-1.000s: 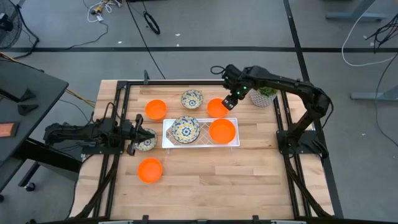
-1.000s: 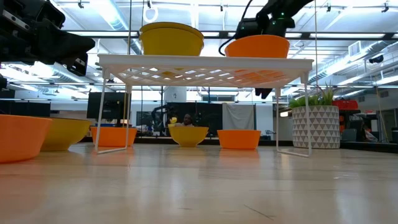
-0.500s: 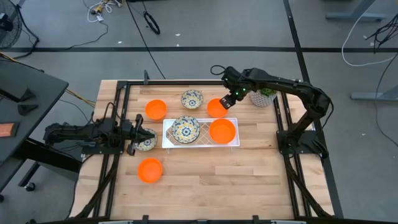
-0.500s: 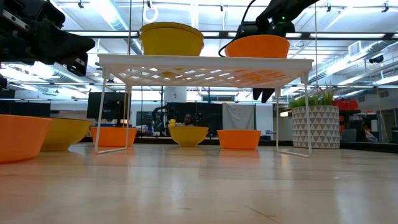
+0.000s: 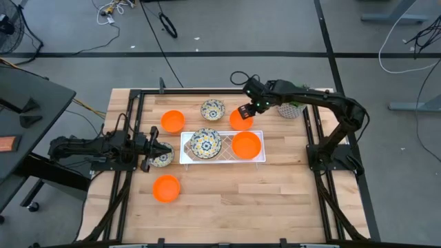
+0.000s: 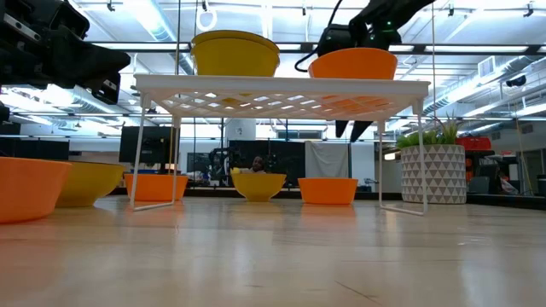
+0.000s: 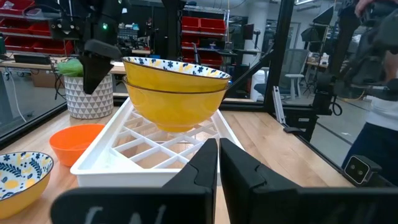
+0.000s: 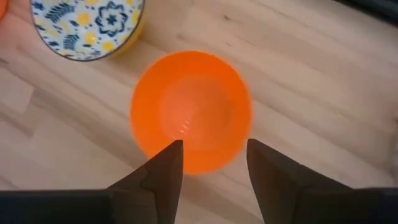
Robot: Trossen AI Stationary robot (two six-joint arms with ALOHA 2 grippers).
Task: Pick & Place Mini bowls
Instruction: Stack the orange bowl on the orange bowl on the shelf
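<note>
A white rack point(image 5: 187, 158) stands mid-table, carrying stacked floral mini bowls point(image 5: 206, 142) and an orange bowl point(image 5: 246, 145). Behind it an orange bowl point(image 5: 238, 121) rests base-down on the table. My right gripper point(image 5: 247, 110) hangs open above this bowl, pointing steeply down. In the right wrist view the bowl point(image 8: 191, 109) lies just beyond the spread fingers point(image 8: 210, 168). My left gripper point(image 5: 153, 149) waits shut and level at the table's left, beside a floral bowl point(image 5: 163, 159); its fingers point(image 7: 219, 162) hold nothing.
On the table also stand a floral bowl point(image 5: 213, 109), an orange bowl point(image 5: 172, 121) at the far left and another orange bowl point(image 5: 166, 188) near the front. A potted plant point(image 5: 291, 107) stands at the far right, beside my right arm.
My right gripper has shifted a little toward the table's left and slightly down, coming over the orange bowl behind the rack, and its wrist has rolled. It stays open. The bowls have not moved.
</note>
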